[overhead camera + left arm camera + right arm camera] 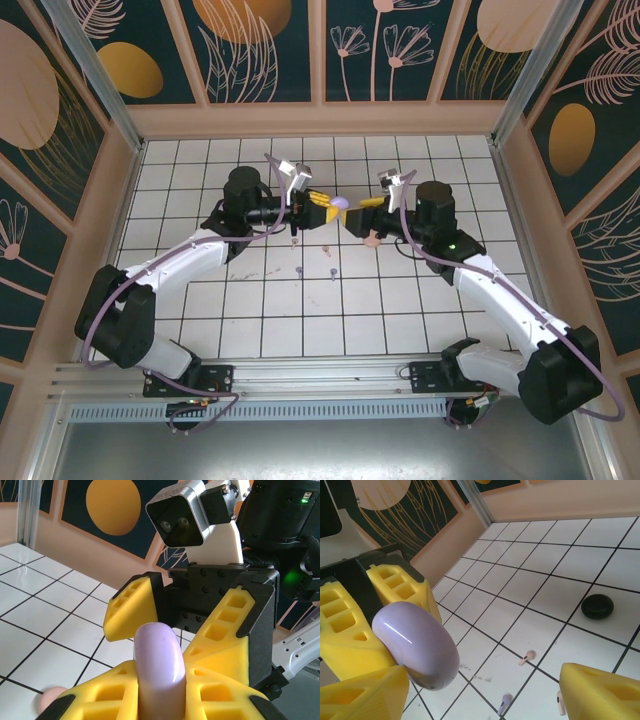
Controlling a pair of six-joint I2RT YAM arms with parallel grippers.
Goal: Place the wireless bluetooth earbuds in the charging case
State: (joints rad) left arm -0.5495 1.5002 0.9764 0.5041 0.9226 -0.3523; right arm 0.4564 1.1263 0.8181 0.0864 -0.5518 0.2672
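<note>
While your left gripper [320,200] is pinching the lilac charging case [157,670] tight between its yellow fingers, your right gripper [364,205] sits nose to nose with it, held up off the table [260,320] mid-grid. Its fingers are spread wide, one on each side of the case's far end. From the right wrist cam the near finger looks like it might be brushing the case's underside, but honestly you can't tell from that angle. The other finger is well apart from it.

The case reads as a smooth pebble. Its lower half is buried between your left fingers, so I can't make out where the lid is.

The earbuds are down on the tiles below the handoff. The right wrist cam catches a pink bud [526,657], a purple bud [505,703] near the bottom edge, and a third bud [561,702] half cut off beside the right finger. From the top they're just specks, some pink, some purple.

A black puck [597,606] lies further out on the grid. A pink blob [50,700] peeks out behind your left finger, mostly hidden.
</note>
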